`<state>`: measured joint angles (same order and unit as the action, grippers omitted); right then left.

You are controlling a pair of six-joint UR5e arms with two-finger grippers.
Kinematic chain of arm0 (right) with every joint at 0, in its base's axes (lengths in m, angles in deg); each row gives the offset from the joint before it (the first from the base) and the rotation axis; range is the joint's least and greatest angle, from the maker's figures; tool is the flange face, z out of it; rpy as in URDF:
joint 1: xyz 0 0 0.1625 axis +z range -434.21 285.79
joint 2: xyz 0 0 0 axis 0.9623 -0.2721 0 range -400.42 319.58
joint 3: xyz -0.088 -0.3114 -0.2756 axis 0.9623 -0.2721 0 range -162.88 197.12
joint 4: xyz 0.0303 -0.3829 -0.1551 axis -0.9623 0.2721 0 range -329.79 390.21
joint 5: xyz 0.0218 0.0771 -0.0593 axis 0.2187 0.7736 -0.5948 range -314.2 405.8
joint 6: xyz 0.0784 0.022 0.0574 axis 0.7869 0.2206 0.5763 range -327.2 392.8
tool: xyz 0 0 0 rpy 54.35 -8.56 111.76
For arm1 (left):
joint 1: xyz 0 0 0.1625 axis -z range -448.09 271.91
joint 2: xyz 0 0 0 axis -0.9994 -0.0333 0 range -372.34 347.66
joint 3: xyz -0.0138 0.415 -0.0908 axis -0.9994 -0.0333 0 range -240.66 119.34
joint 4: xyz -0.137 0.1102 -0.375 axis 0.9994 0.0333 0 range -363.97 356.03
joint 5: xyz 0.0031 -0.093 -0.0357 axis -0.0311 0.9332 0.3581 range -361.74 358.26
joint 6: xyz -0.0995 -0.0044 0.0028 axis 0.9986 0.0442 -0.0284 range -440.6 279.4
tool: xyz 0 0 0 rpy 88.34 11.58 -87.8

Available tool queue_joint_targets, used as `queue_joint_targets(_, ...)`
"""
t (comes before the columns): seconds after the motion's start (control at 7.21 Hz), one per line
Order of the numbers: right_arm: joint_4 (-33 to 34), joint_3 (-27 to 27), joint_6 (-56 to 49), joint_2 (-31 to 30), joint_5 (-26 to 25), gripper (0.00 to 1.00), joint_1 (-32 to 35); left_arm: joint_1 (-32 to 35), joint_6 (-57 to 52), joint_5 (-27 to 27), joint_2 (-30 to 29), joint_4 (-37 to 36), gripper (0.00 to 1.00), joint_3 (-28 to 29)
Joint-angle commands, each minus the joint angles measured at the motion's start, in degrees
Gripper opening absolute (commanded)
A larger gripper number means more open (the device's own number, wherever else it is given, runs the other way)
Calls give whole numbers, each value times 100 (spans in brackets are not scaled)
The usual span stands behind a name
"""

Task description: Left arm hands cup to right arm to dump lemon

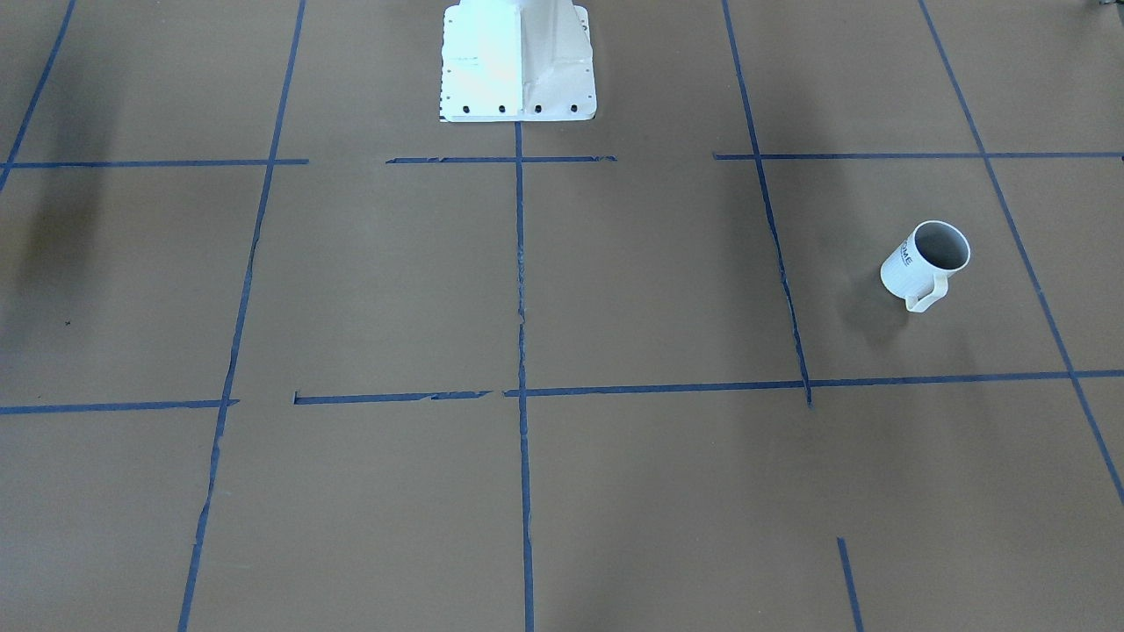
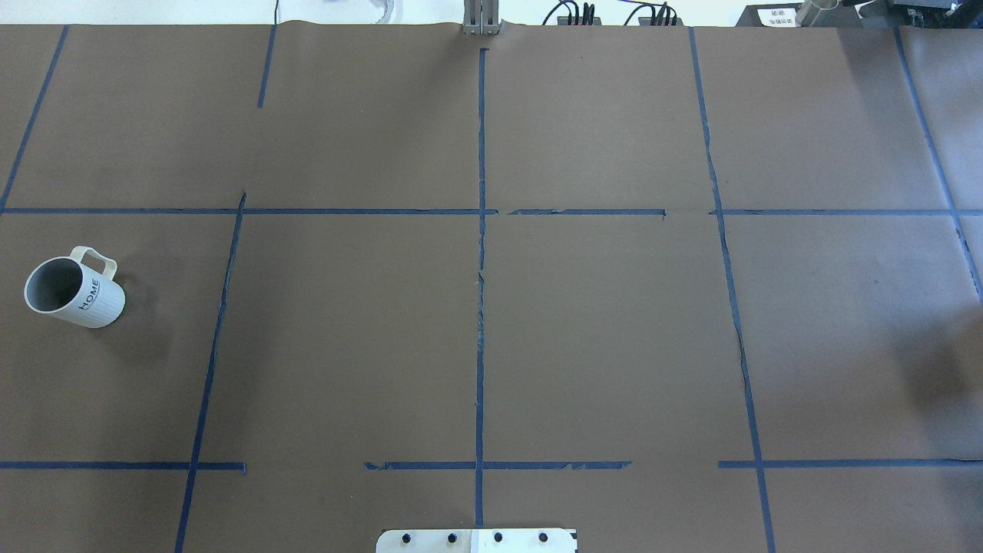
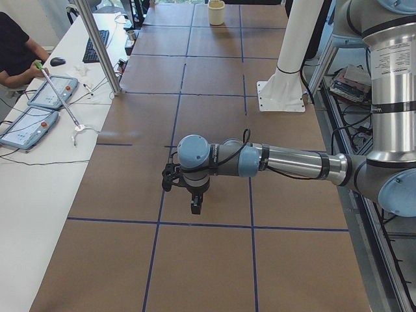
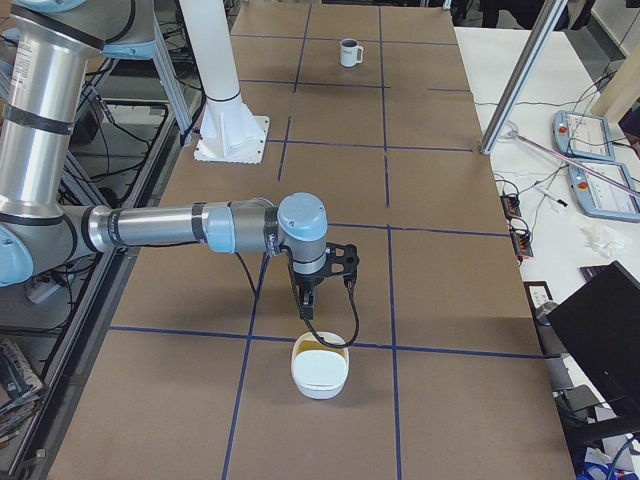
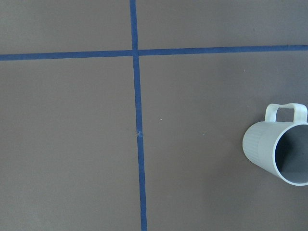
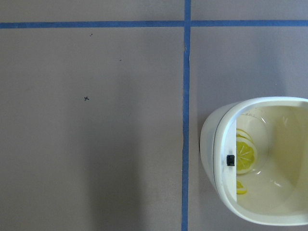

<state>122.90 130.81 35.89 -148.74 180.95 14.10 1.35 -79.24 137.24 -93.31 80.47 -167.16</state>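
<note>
The cup point(image 2: 77, 296) is standing upright near the table's left edge, its handle pointing toward the far edge, away from the robot. The left gripper point(image 3: 195, 205) is hanging over that end, so it is nearer. The right gripper point(image 4: 306, 308) is hovering well apart, toward the right edge. I cannot tell how far either is open.

Brown paper tbl top point(image 2: 614, 346) w/ blue tape grid point(image 2: 481, 307). White base plate point(image 2: 476, 541) at 6 o'clock in overhead view. White bowl point(image 4: 318, 385), pale-yellow inside, at 6 o'clock in right-side view, just beside a tape line. Side bench in left-side view: operator point(image 3: 16, 55) at 10 o'clock, tablet point(image 3: 53, 91), alu post point(image 3: 97, 42).
</note>
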Motion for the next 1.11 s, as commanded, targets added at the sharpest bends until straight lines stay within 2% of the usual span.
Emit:
queue_joint_targets(0.0,3,-127,16,-31,20,100,-15,12,76,-29,20,46,100,42)
queue_joint_targets(0.69,-14,-128,43,4,161,100,-16,12,58,42,20,11,100,33)
queue_joint_targets(0.97,-23,90,52,48,178,100,-7,20,75,50,29,11,100,60)
